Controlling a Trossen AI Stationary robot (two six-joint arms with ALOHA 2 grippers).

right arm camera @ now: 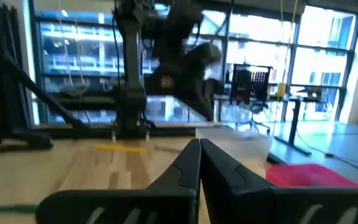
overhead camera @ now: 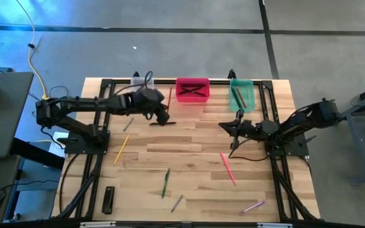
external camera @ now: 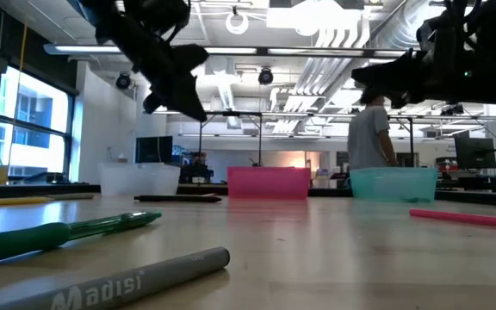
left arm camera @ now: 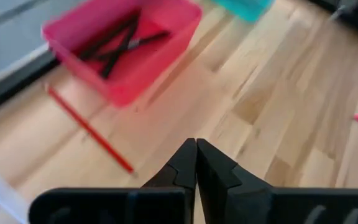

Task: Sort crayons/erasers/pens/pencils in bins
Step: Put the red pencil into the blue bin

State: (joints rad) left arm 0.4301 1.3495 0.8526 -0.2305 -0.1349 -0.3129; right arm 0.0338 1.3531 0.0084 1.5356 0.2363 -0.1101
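**Between picks: both grippers empty, many sticks left on the table**

We see the left gripper (left arm camera: 196,163) with its two fingers pressed together and nothing between them. In the high view it hangs in the upper middle of the frame (overhead camera: 162,115), just left of the pink bin (overhead camera: 192,98). The right gripper (right arm camera: 200,163) is also closed and empty; in the high view it sits right of centre (overhead camera: 236,128), below the green bin (overhead camera: 242,94).

We judge that the task is between two picks. The pink bin already holds some dark sticks (left arm camera: 118,42), and the green bin holds a few too. The clear bin (overhead camera: 142,83) stands at the upper left of the row; its contents we cannot tell.

Still loose are a red pencil (left arm camera: 89,129) beside the pink bin, a dark stick (overhead camera: 164,123) under the left gripper, a yellow pencil (overhead camera: 121,149), a green pen (overhead camera: 166,182), a grey pen (overhead camera: 177,203), and a pink stick (overhead camera: 227,168). The next move, in our opinion, calls for opening the fingers and lowering over the nearest stick.

The high view and the left wrist view show the crossed sticks inside the pink bin. Only the low view shows the print on the grey pen (external camera: 102,286) and a person (external camera: 372,138) standing behind the table.
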